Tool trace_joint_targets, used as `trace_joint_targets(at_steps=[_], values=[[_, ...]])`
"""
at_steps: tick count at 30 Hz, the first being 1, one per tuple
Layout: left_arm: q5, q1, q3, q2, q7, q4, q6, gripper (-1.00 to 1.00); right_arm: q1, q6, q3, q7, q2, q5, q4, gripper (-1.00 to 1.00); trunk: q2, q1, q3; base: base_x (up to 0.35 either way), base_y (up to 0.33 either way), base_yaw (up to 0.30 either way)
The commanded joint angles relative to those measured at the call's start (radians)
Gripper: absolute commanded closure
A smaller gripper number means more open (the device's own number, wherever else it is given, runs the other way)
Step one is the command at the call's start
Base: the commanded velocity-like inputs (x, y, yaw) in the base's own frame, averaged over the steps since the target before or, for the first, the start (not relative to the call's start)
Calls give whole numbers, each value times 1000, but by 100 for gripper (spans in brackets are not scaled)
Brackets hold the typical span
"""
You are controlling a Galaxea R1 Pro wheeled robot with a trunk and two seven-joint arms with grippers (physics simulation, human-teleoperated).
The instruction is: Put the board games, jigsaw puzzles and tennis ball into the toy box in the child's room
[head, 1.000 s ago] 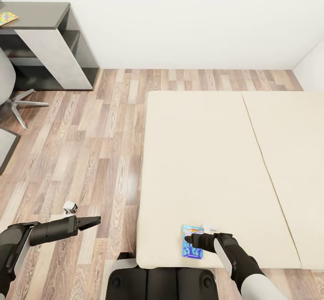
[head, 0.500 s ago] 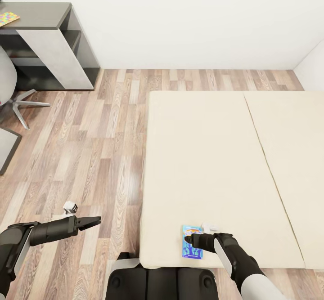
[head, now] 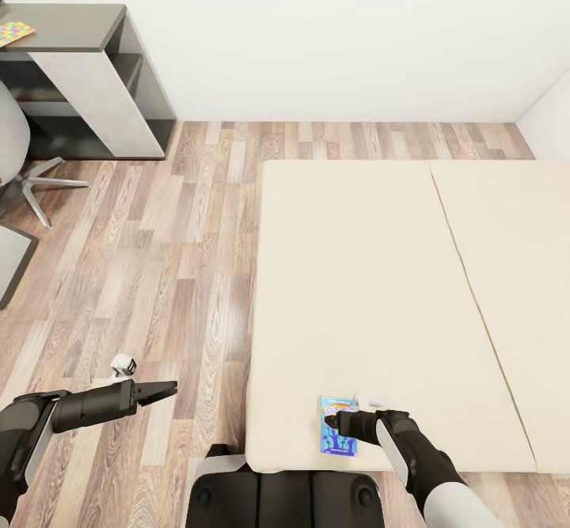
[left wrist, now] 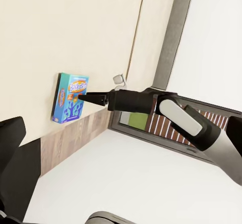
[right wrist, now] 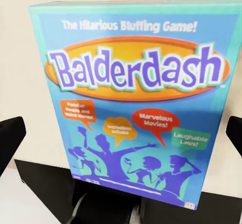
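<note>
Beige bed (head: 380, 275) carries one board game (head: 336, 427) at its edge, right gripper (head: 331, 418) spread above it.

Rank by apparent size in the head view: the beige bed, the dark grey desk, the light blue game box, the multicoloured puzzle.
1. Beige bed
2. Dark grey desk
3. Light blue game box
4. Multicoloured puzzle, farther away and cut off by the frame, so unsure.

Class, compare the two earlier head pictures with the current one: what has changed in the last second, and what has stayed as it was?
Only the view shifted slightly at first, so the camera moved. Nothing was grasped or released. The right gripper hovers over the board game at the near edge of the bed, as before; the left gripper stays out over the floor, and the jigsaw puzzle remains on the table.
</note>
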Motion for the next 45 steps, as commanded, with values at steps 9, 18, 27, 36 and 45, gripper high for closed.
trace_joint_targets(at_steps=[9, 18, 27, 36, 45], values=[[-1, 0, 0, 0, -4, -1, 11, -100, 0, 6, 2, -4, 1, -11, -1, -100, -1, 1, -1, 0, 0, 0], [-1, 0, 1, 1, -4, -1, 11, -100, 0, 6, 2, -3, 1, -11, -1, -100, -1, 1, -1, 0, 26, 0], [-1, 0, 0, 1, -4, -1, 11, -100, 0, 6, 2, -2, 1, -11, -1, -100, -1, 1, -1, 0, 39, 0], [-1, 0, 0, 0, -4, -1, 11, -100, 0, 6, 2, -1, 1, -11, -1, -100, -1, 1, -1, 0, 35, 0], [-1, 0, 0, 0, -4, -1, 11, -100, 0, 6, 2, -1, 1, -11, -1, -100, -1, 1, -1, 0, 39, 0]])
